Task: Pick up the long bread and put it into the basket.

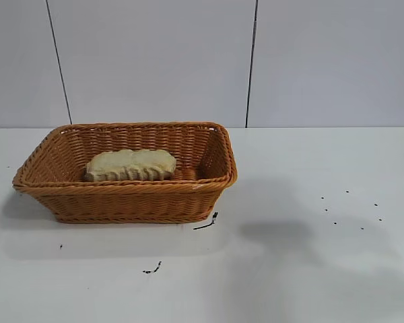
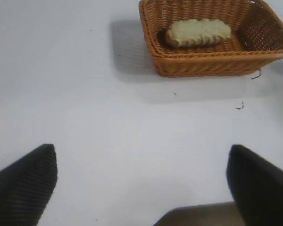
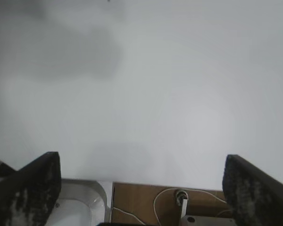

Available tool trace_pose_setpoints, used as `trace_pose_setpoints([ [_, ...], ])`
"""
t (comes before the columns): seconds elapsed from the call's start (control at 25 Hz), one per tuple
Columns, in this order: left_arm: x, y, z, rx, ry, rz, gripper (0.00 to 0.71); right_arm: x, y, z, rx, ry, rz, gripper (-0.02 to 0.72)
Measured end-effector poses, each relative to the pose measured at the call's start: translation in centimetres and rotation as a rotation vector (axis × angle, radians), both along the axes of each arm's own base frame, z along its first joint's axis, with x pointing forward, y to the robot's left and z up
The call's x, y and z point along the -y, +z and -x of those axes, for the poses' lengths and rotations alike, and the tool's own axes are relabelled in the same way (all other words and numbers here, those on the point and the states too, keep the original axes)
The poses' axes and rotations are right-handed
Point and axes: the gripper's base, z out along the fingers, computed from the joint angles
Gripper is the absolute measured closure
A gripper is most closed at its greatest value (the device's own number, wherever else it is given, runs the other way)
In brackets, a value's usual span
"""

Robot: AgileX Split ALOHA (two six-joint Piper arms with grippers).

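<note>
Above bare table point(image 3: 179, 94), both claws point(image 2: 141, 183) point(image 3: 141, 188) spread

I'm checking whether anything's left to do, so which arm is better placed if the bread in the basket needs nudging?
Left, probably. Its open gripper faces the basket with the long bread already inside. The right gripper, also open, sees mostly bare table.

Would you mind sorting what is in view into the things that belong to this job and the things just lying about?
Job:
- bread, lying inside the basket
- basket, on the table

Lying about:
- black scraps on the table by the basket
- black specks farther toward the right arm's side
- cable past the table edge, right wrist view
</note>
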Motion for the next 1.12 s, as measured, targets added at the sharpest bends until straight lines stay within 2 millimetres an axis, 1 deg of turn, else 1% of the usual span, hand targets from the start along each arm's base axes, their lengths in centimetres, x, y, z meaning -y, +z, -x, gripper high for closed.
trace_pose_setpoints([
  [0.12,0.0,0.0,0.0,0.0,0.0,0.0,0.012,-0.2,0.9,2.3,0.233,0.002,-0.004,0.038],
  [0.2,0.0,0.0,0.0,0.0,0.0,0.0,0.012,-0.3,1.4,3.8,0.339,0.004,-0.004,0.038],
  [0.36,0.0,0.0,0.0,0.0,0.0,0.0,0.012,-0.4,1.9,6.3,0.505,0.006,0.001,0.038],
  [0.52,0.0,0.0,0.0,0.0,0.0,0.0,0.012,-0.5,2.1,8.2,0.633,0.008,0.005,0.038],
  [0.64,0.0,0.0,0.0,0.0,0.0,0.0,0.012,-0.5,2.1,8.7,0.665,0.01,0.005,0.038],
  [1.12,0.0,0.0,0.0,0.0,0.0,0.0,0.012,-0.5,2.1,8.7,0.666,0.041,-0.005,0.038],
])
